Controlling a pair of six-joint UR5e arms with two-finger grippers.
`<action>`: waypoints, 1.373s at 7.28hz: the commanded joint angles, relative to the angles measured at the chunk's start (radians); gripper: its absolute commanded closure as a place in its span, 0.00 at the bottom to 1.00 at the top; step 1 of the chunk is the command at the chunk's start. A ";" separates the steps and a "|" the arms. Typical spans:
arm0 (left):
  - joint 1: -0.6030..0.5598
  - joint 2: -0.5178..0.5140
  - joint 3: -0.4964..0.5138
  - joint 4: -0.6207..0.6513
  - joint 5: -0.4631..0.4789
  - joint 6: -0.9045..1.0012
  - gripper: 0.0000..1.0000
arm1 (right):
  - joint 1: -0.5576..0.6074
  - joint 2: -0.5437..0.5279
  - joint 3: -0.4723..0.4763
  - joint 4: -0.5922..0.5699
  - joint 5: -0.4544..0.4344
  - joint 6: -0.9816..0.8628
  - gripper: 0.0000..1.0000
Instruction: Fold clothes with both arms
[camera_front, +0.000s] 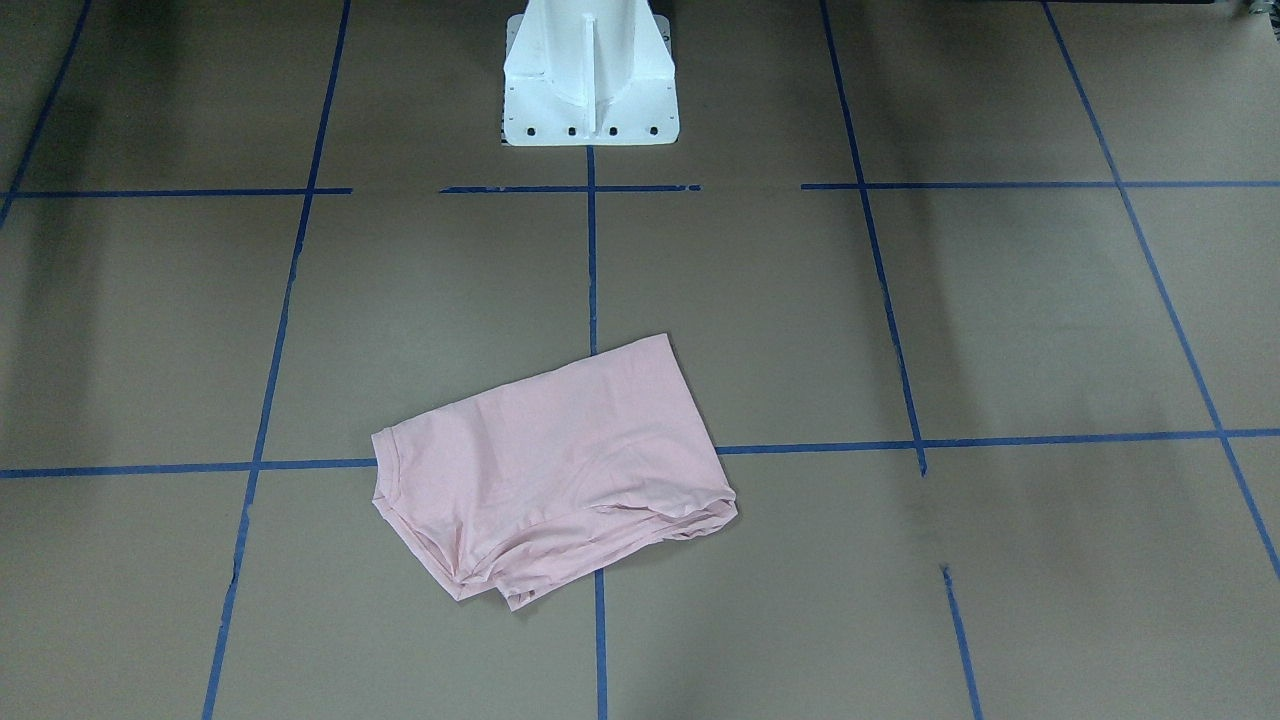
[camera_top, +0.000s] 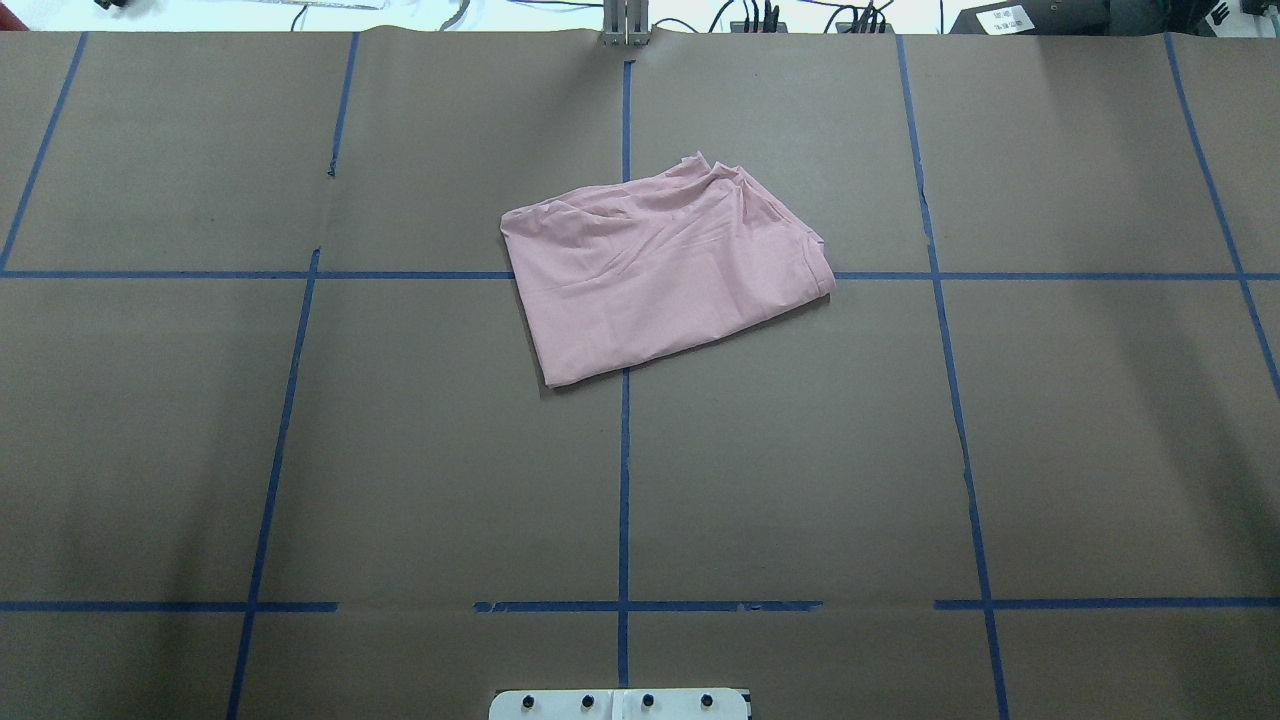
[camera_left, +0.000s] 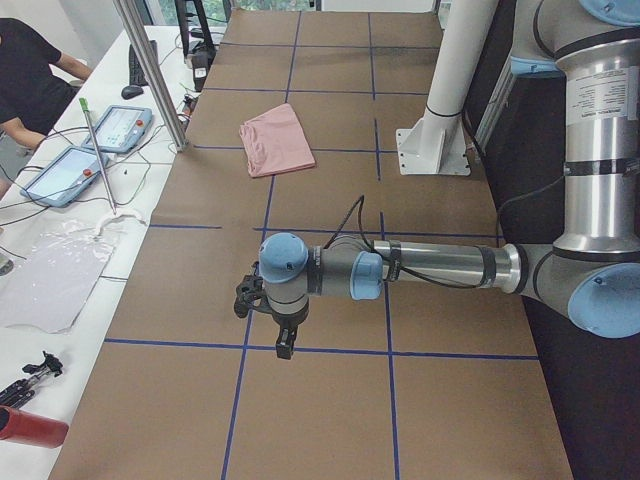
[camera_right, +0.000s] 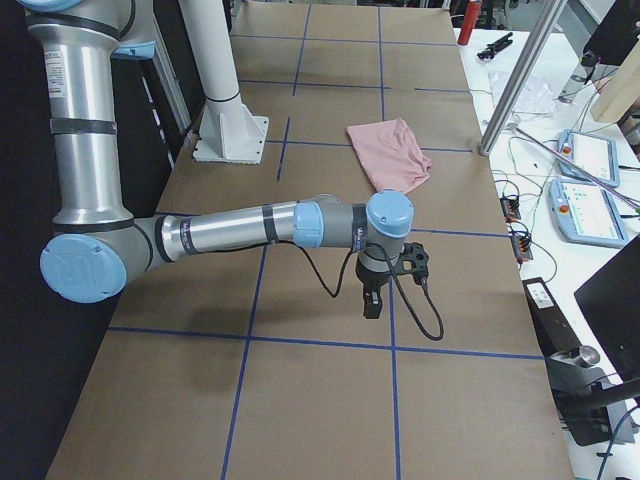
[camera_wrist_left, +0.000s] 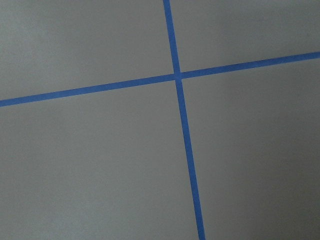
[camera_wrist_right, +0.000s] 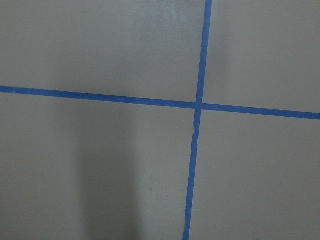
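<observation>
The pale pink T-shirt (camera_top: 665, 265) lies folded into a rumpled rectangle, plain side up, on the brown-papered worktop (camera_top: 400, 450), well away from both hands. Only the side views show the left hand (camera_left: 285, 345) and the right hand (camera_right: 371, 303), each hanging above the blue tape grid (camera_wrist_left: 176, 76). Whether they are released or clenched I cannot tell. A white pedestal (camera_front: 590, 90) stands near the shirt.

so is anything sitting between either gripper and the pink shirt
Nothing visible does. The left gripper and the right gripper each hang above the brown table covering toward opposite ends, apart from the folded pink T-shirt near the middle. Between each one and the shirt the views show only flat blue tape lines.
</observation>
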 joint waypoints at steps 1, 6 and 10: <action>0.000 0.001 -0.030 0.013 -0.003 -0.168 0.00 | -0.001 0.000 -0.005 0.000 0.000 0.000 0.00; -0.002 0.025 -0.069 0.020 -0.004 -0.185 0.00 | -0.005 0.000 -0.025 0.000 0.002 -0.001 0.00; -0.002 0.024 -0.082 0.016 -0.006 -0.185 0.00 | -0.017 -0.015 -0.034 0.003 0.003 -0.007 0.00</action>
